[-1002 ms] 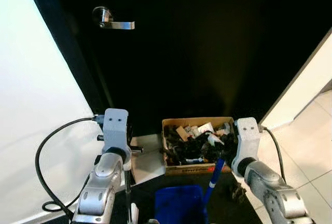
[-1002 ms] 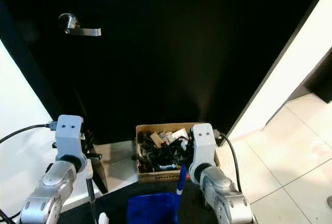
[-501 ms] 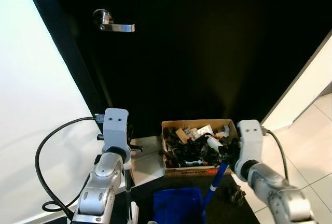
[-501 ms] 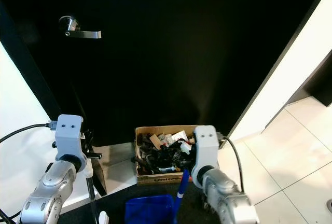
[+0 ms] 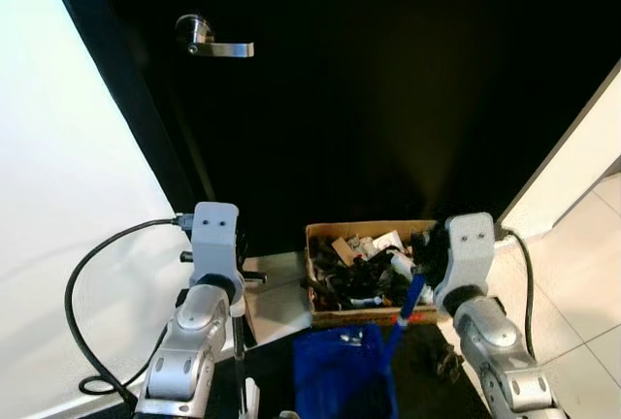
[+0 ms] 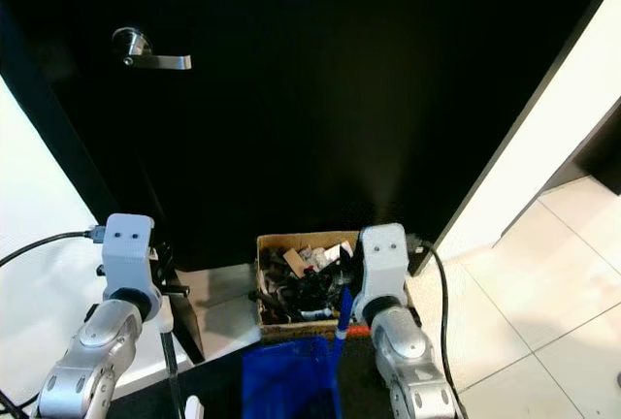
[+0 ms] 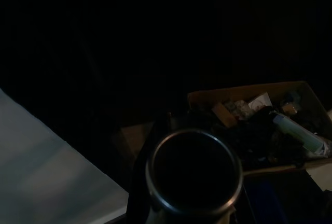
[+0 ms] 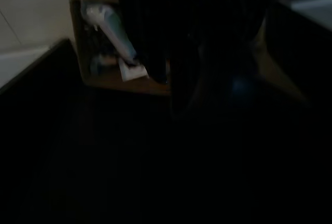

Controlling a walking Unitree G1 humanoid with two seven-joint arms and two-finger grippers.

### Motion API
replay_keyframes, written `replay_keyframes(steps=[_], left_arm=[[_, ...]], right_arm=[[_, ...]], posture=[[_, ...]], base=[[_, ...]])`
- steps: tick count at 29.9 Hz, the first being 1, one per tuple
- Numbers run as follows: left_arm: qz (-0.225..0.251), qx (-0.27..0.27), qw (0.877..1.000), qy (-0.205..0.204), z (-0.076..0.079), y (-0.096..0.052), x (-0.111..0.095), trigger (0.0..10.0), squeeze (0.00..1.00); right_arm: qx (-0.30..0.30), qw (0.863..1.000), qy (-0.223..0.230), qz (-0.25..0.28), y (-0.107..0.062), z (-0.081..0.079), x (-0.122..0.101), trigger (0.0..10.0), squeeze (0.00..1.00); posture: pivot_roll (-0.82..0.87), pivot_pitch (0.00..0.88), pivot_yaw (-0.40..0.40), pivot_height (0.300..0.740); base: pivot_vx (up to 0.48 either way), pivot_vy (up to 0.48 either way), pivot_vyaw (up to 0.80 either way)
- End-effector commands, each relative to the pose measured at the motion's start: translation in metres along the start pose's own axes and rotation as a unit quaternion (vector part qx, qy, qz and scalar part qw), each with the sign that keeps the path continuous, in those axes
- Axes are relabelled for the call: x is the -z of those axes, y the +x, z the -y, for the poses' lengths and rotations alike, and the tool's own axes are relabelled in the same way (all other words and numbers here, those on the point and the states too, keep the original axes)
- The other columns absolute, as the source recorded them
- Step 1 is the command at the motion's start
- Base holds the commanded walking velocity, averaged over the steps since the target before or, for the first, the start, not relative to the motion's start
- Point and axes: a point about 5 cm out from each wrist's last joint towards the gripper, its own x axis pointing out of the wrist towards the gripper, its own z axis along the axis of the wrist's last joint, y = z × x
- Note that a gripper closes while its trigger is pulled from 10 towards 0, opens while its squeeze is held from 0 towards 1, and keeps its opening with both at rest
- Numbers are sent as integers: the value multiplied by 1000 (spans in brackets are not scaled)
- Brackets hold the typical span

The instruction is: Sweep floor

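Note:
A blue dustpan [image 5: 340, 375] hangs tilted in front of me, its upper edge near the front wall of a cardboard box [image 5: 361, 316] full of dark rubbish. My right gripper [image 5: 420, 272] is shut on the pan's blue handle [image 5: 408, 301], just over the box's right side. My left gripper [image 5: 239, 288] is shut on a thin upright broom pole [image 5: 238, 356], left of the box. The pole's silver tube end [image 7: 194, 174] shows close in the left wrist view, with the box [image 7: 244, 90] beyond. The right wrist view is very dark, with a pale bottle [image 8: 111, 27] in the box.
A black door [image 5: 388, 99] with a silver lever handle [image 5: 215, 43] stands right behind the box. White walls flank it on the left [image 5: 68, 196] and right. Pale floor tiles [image 5: 582, 273] run to the right. A dark clump [image 5: 448, 363] lies by my right arm.
My right arm has drawn in toward the box and raised the dustpan, which now stands taller and nearer the box front. The left arm and pole have not moved.

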Motion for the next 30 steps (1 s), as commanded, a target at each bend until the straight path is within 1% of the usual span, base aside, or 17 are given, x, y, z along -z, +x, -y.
replay_keyframes(steps=[1,2,5,8,10,11,12,13,15,18,22,30], left_arm=[[6,-17,1000,13,-10,2,-3,10000,0],[7,-20,1000,15,-12,3,-3,10000,0],[9,-23,1000,17,-13,4,-5,10000,0],[18,-16,999,25,-13,4,-9,10000,0],[23,-10,1000,19,-11,3,-10,10000,0],[22,-9,1000,20,-10,3,-10,10000,0],[22,-9,1000,20,-10,3,-10,10000,0],[20,-8,1000,20,-9,3,-9,10000,0],[18,-5,1000,17,-7,3,-8,10000,0],[16,-1,1000,15,-6,2,-6,10000,0],[6,8,1000,9,1,0,-2,10000,0],[2,10,1000,1,4,0,0,10000,0]], right_arm=[[9,1000,7,-8,-1,6,4,10000,0],[13,1000,6,-16,-1,8,6,10000,0],[26,1000,10,-7,0,13,4,10000,0],[49,999,14,9,2,22,0,10000,0],[56,998,21,26,3,25,-5,10000,0],[57,997,27,39,4,25,-9,10000,0],[57,997,27,39,4,25,-9,10000,0],[53,996,34,55,5,25,-14,10000,0],[49,996,37,63,6,23,-18,10000,0],[48,996,41,64,6,23,-20,10000,0],[48,994,57,77,7,26,-26,10000,0],[36,993,65,90,7,30,-35,10000,0]], posture=[[46,148,25,740],[45,146,24,740],[44,144,25,740],[44,142,25,740],[44,142,25,740],[44,142,25,740],[44,142,25,740],[43,140,25,740],[43,140,25,740],[43,140,25,740],[38,138,21,740],[34,137,19,740]], base=[[0,0,0],[0,0,0],[0,0,0],[0,0,0],[0,0,0],[0,0,0],[0,0,0],[0,0,0],[0,0,0],[0,0,0],[0,0,0],[0,0,0]])
